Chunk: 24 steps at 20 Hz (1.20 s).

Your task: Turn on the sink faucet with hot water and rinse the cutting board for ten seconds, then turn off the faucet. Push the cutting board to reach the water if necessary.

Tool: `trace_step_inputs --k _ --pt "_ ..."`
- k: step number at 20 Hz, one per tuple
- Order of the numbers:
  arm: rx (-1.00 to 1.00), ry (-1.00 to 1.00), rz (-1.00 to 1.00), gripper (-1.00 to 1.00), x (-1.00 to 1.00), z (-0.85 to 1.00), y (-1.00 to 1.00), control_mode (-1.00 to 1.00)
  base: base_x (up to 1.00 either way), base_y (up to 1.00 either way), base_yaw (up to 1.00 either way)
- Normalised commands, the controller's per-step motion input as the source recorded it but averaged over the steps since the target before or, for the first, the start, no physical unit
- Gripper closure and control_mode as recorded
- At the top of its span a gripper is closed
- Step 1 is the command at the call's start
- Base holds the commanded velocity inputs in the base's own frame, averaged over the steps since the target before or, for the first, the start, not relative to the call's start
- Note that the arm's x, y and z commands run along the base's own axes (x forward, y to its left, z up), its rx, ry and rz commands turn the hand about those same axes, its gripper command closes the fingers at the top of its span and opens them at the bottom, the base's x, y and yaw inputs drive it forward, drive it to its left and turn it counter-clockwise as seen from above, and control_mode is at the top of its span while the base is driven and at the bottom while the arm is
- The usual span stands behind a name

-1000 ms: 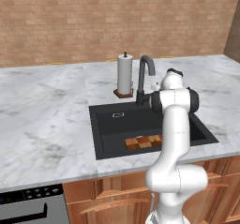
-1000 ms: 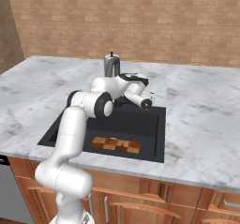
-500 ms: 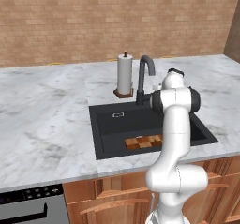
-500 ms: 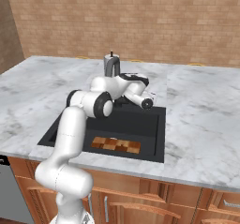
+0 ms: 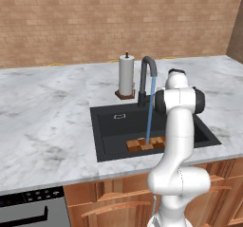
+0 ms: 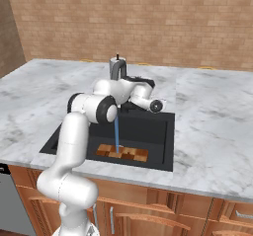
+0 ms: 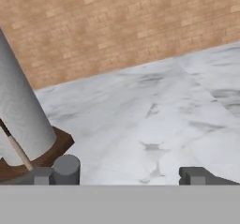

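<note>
Water [image 5: 150, 108] now running from sink faucet [image 5: 146, 80] onto cutting board [image 5: 145, 144]. Gripper [image 7: 123, 175] fingers spread beside lever. Hold clear, let board rinse.

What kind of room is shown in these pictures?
Most likely a home kitchen: a black sink set in a marble counter, a faucet running water onto a cutting board, and wooden cabinets below.

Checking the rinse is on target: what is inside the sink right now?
Inside the sink lies the cutting board, with the water from the sink faucet landing on it. The arm covers the board's right end.
</note>
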Motion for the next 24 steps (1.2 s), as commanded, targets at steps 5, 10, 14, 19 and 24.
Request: trace_step_inputs --k 5,10,14,19,24 --pt "0.0 0.12 0.0 -1.0 -0.36 -0.01 -0.4 -1.0 0.0 0.0 0.0" --pt "0.0 0.12 0.0 -1.0 -0.26 0.09 -0.24 -1.0 0.0 0.0 0.0" --pt "0.0 0.06 0.0 -1.0 -0.03 0.41 -0.05 -1.0 0.0 0.0 0.0" --pt "0.02 0.11 0.0 -1.0 -0.02 0.55 -0.09 -1.0 0.0 0.0 0.0" --pt "0.0 0.28 0.0 -1.0 -0.15 0.19 -0.12 -1.0 0.0 0.0 0.0"
